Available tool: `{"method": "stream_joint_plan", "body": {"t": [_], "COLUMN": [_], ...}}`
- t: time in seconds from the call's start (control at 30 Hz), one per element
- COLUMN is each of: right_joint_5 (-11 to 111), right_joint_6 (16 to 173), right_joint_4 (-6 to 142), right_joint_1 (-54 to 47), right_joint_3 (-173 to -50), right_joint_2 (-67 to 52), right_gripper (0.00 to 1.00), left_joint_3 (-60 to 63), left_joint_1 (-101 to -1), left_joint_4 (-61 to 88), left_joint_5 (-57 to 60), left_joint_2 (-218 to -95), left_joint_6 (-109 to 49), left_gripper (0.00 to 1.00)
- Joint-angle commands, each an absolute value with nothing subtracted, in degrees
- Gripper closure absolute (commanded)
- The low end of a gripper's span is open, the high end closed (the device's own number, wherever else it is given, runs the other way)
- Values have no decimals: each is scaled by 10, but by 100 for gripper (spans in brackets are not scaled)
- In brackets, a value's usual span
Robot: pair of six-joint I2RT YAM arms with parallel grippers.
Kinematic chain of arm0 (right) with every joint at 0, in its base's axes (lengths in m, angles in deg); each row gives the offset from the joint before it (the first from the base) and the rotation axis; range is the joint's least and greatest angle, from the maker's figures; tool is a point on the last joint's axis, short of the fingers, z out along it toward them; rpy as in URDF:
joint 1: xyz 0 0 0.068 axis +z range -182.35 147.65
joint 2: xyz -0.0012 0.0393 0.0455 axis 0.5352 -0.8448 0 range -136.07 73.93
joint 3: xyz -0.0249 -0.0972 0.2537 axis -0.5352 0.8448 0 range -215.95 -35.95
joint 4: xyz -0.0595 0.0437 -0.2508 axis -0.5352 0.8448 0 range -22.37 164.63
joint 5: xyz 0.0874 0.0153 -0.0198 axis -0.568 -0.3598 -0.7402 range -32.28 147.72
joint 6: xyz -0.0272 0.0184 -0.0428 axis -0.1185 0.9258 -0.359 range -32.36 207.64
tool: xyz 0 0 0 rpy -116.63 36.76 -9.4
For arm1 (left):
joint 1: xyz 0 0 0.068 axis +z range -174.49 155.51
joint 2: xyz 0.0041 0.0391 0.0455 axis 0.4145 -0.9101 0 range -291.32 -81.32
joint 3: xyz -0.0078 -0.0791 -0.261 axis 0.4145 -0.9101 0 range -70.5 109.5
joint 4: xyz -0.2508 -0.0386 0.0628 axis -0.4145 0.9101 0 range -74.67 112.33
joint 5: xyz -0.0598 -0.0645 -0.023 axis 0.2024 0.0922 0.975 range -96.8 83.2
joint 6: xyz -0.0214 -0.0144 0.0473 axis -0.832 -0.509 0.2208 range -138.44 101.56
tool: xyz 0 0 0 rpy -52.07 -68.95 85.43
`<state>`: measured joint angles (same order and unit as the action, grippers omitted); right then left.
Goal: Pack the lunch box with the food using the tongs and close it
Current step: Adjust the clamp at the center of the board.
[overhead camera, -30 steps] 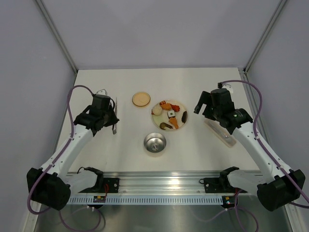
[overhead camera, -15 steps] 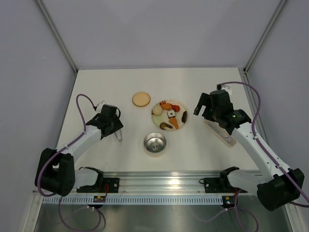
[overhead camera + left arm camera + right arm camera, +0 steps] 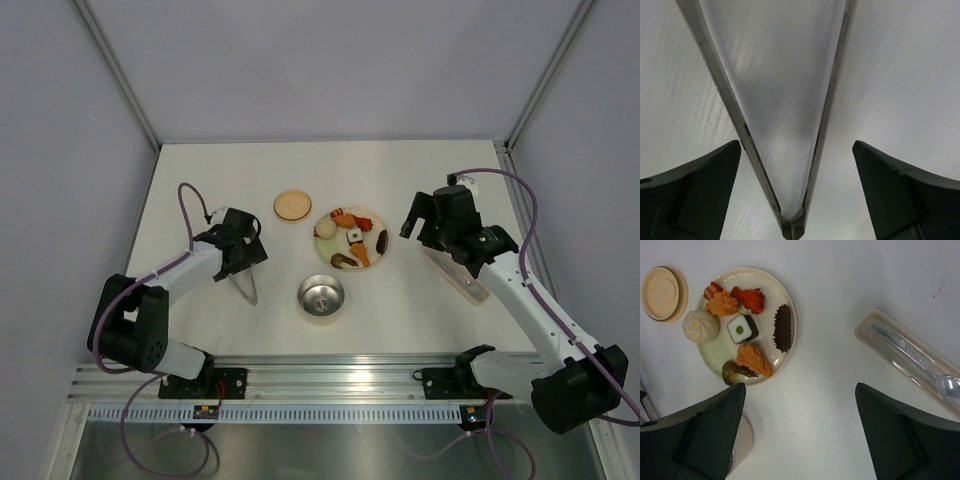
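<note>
Both tongs (image 3: 792, 227) arms are cropped in the left wrist view.

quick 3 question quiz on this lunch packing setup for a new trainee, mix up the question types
1. True or false: the lunch box is empty.
2. Where is the lid? A on the lunch box; B flat on the table beside the plate; C on the plate.
3. Fill in: the tongs lie on the table between the open fingers of the ___ gripper.

Key: 1 true; 2 B; 3 left gripper.
</note>
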<state>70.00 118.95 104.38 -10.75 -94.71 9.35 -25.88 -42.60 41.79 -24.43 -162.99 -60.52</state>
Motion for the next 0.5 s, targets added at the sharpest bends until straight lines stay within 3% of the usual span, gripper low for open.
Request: {"method": "stream_joint_plan", "body": {"t": [0.0, 0.47], "right_joint_5": [687, 691], "right_joint_6": [1181, 1171], "right_joint_4": [1017, 1012], "right_joint_1": [-106, -106], "right_joint_3": [-942, -940], "right_joint_2": [92, 86], "right_gripper": [1, 1], "left_joint_3": [-218, -210], "left_joint_1": [-450, -489], "left_joint_4": [436, 485], "left_joint_5": [-292, -351], "left_joint_2": [-1645, -1692], "left_joint_6": [-594, -651], "left_gripper": [1, 1]}}
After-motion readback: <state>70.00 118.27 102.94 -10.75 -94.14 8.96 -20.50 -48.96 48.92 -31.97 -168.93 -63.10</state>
